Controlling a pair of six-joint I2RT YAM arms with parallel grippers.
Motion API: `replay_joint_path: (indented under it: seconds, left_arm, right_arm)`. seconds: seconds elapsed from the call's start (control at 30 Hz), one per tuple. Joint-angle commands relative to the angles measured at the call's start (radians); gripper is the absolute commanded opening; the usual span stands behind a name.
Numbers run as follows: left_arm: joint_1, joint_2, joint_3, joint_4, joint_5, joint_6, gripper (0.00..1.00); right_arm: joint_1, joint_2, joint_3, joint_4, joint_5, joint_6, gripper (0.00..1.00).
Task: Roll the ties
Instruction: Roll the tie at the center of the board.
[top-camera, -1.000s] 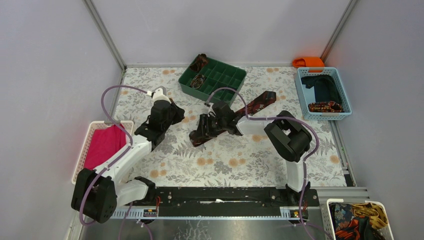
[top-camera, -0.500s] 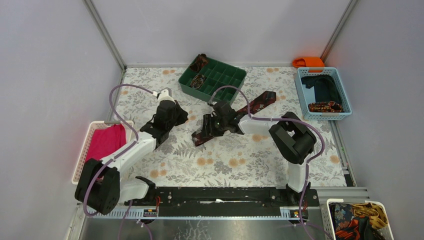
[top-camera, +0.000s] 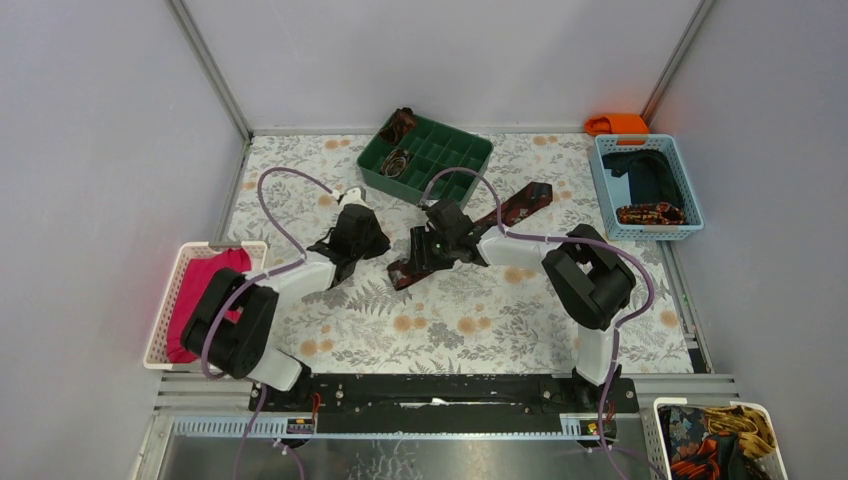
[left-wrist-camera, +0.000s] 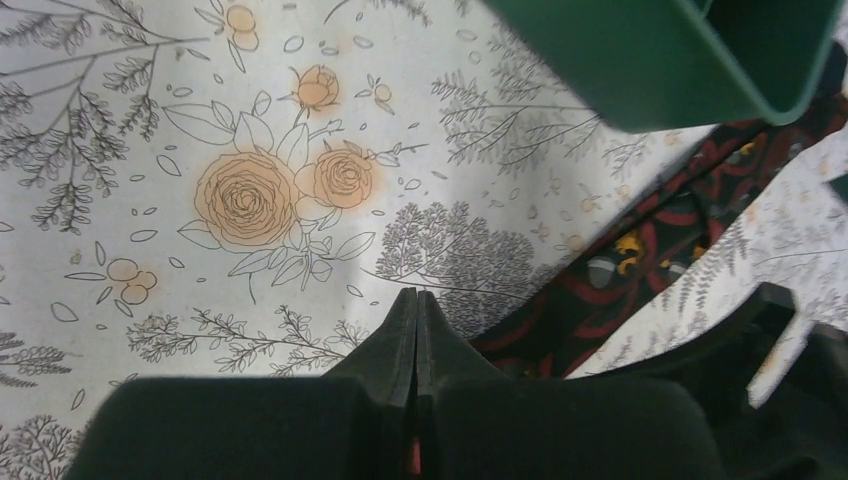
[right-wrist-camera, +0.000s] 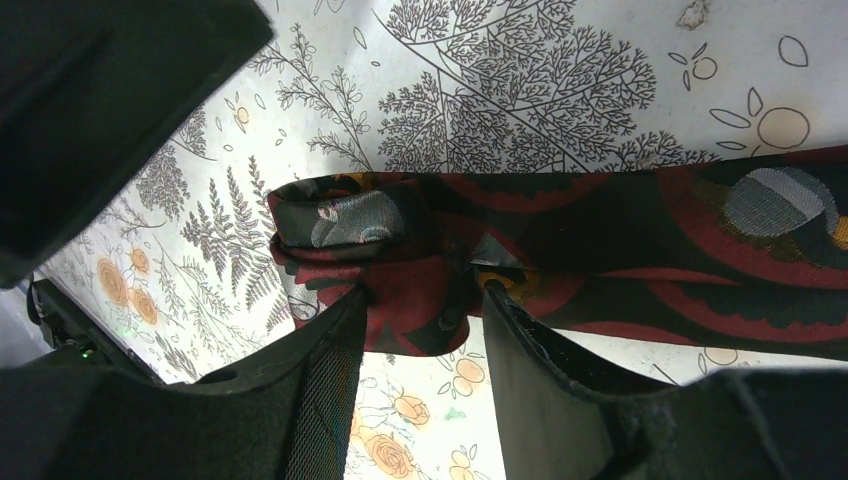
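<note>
Straddling, with right tool (right-wrist-camera: 425, 300), the folded end of one long maroon-brown patterned fabric tie (top-camera: 520, 205) across floral counter (top-camera: 450, 320). Clenching left tool (left-wrist-camera: 416, 305) empty, nearby. Counting two coiled ties (top-camera: 396, 161) inside one green divided plastic tray (top-camera: 455, 152).

Three plain, pale grey-lilac walls (top-camera: 450, 60) box in the bench (top-camera: 470, 325), meeting at the far corners behind slanting aluminium posts (top-camera: 208, 68). A white cloth (left-wrist-camera: 150, 260) printed with grey ferns and orange roses covers the bench top. A black rail (top-camera: 450, 388) runs along its near edge. The light is soft and even.
</note>
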Motion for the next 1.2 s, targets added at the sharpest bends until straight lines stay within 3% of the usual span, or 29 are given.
replay_joint_path:
  seconds: [0.0,0.53,0.7,0.8,0.93,1.1,1.17]
  left_arm:
    - [-0.004,0.071,0.006,0.101,0.026,0.043,0.0]
    - [-0.004,0.228,-0.009,0.197,0.087,0.062,0.0]
    - [-0.006,0.224,-0.003,0.18,0.081,0.072,0.0]
    - [-0.006,0.226,0.003,0.167,0.068,0.083,0.0]
    - [-0.006,0.231,0.008,0.165,0.078,0.096,0.0]
    - [-0.006,0.239,0.026,0.168,0.121,0.149,0.0]
    - [-0.006,0.242,0.037,0.155,0.126,0.175,0.0]
  right_arm:
    - [-0.005,-0.032,0.032,-0.017,0.03,-0.032,0.53]
    - [0.0,-0.091,0.068,-0.063,-0.007,-0.081,0.53]
    - [0.025,-0.187,0.003,-0.079,0.081,-0.104,0.5]
    - [0.08,-0.261,-0.057,-0.104,0.169,-0.118,0.43]
    - [0.184,-0.299,-0.109,-0.137,0.289,-0.126,0.22]
    - [0.255,-0.22,-0.158,-0.097,0.334,-0.096,0.05]
    - [0.261,-0.182,-0.17,-0.077,0.35,-0.088,0.02]
